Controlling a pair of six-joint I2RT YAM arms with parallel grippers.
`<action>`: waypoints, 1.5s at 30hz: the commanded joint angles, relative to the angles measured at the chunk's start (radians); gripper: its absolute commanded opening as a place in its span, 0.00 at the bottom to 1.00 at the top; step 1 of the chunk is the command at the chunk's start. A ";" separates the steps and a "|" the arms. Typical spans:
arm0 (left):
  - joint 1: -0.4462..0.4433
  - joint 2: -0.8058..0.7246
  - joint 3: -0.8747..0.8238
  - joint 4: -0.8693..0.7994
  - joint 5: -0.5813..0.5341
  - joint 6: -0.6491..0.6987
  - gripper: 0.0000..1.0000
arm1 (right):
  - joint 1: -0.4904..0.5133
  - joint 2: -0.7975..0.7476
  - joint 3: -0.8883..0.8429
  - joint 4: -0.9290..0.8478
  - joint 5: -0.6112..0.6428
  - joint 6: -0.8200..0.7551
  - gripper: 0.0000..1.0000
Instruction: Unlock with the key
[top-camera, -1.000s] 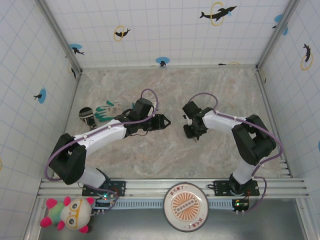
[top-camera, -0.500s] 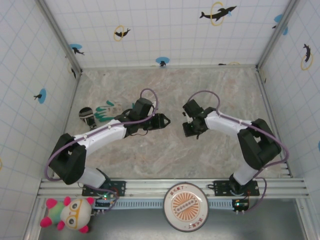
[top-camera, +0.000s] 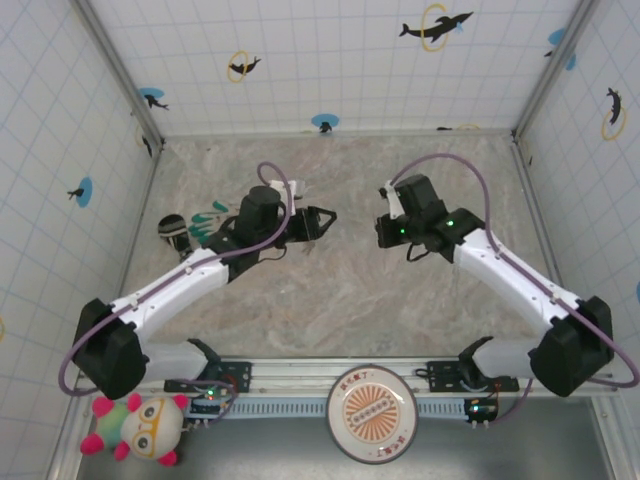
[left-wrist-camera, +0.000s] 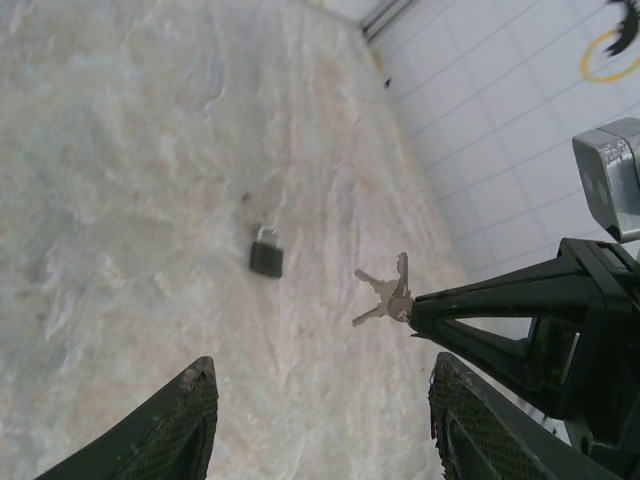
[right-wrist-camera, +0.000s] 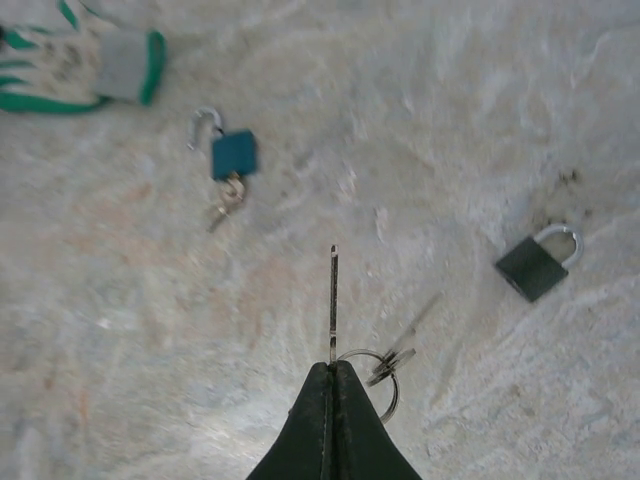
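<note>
Parted about halfway and empty, the jaws of the left gripper (left-wrist-camera: 320, 380) hang over the table (left-wrist-camera: 120, 150), with a teal-trimmed glove (right-wrist-camera: 125, 65) off to the left and a blue padlock (right-wrist-camera: 234, 155), shackle open, lying nearby. To the right, the right gripper (right-wrist-camera: 332, 368) is pinched tight on the key (right-wrist-camera: 333, 300), its blade sticking straight out and spare keys dangling from the ring (right-wrist-camera: 385, 385). A dark padlock (right-wrist-camera: 530, 265) lies flat on the table, a little to the far side of the key. To my eye the key wants steadying first. The left gripper should come to the key held up by the right gripper. Then the right comes in slow and square, spares kept clear. I see no box or tray; everything lies loose on the marble.
</note>
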 joint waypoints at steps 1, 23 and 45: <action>0.016 -0.034 -0.004 0.089 0.067 0.029 0.56 | -0.016 -0.059 0.015 0.043 -0.085 -0.011 0.00; -0.024 0.059 0.062 0.234 0.301 -0.014 0.57 | -0.004 -0.133 -0.103 0.343 -0.397 0.108 0.00; -0.024 0.083 0.078 0.200 0.281 -0.016 0.00 | -0.015 -0.103 -0.141 0.406 -0.516 0.138 0.00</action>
